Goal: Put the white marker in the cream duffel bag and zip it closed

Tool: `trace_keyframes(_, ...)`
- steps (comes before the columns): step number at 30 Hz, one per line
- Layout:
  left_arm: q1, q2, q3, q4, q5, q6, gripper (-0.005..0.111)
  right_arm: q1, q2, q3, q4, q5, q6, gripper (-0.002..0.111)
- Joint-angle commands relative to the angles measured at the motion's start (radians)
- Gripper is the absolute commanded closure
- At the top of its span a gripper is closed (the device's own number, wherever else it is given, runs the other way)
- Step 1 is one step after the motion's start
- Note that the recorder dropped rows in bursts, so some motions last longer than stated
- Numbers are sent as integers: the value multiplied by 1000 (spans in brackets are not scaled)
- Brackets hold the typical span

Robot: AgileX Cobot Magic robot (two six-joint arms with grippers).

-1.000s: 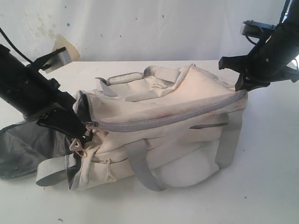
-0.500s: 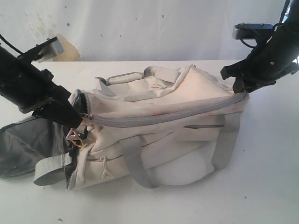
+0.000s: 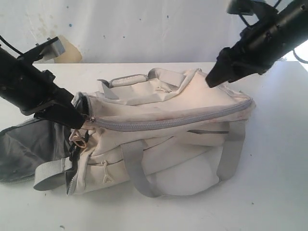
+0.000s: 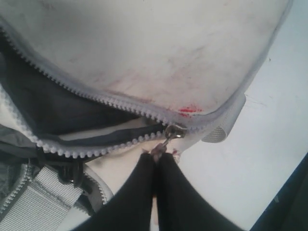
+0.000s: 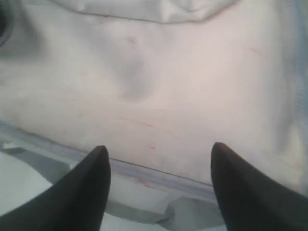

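- Cream duffel bag (image 3: 168, 110): one, lying on its side across the middle of the white tabletop (image 3: 279, 187), with faint reddish marks on the upper panel.
- Main zipper (image 3: 163, 123): one, grey, running along the bag's upper edge. It is closed from the right end to the slider (image 4: 174, 131) near the left end; a short stretch past the slider stands open and shows dark grey lining (image 4: 62, 106).
- Second, smaller zipper: one, on the near left end, with its tab (image 3: 105, 174) hanging loose.
- Grey webbing straps: two lengths cross the near face, one left of centre (image 3: 134, 166) and one at the right (image 3: 232, 154).
- Grey flap (image 3: 26, 144): one, spread flat on the tabletop left of the bag.
- Left hand (image 4: 156, 155): fingers pressed together, pinching the zipper pull (image 4: 160, 148) just below the slider at the bag's left end.
- Right hand (image 5: 159, 151): fingers spread apart, holding nothing, poised over the bag's upper panel near its right end, clear of the fabric.
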Motion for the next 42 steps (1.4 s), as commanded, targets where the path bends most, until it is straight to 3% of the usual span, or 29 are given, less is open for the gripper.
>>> trace_keyframes(1,5,-14,0,-3,-12,4,107,102,-12,-4,54,32,-164,52)
trace_keyframes(12,5,-14,0,-37,-9,-46,107,286,-12,-4,56,-48,-311,52)
trace_keyframes(23,5,-14,0,-97,96,-46,107,472,64,-4,56,-135,-450,52)
trace_keyframes(26,7,-14,0,-119,77,-75,107,518,82,-4,55,-139,-450,64)
trace_keyframes(30,7,-14,0,-154,49,-143,107,538,89,-4,51,-189,-444,70)
trace_keyframes(36,7,-14,0,-186,34,-162,107,538,89,-4,46,-229,-444,63)
trace_keyframes(42,7,-14,-6,-213,4,-181,107,538,89,27,42,-259,-444,62)
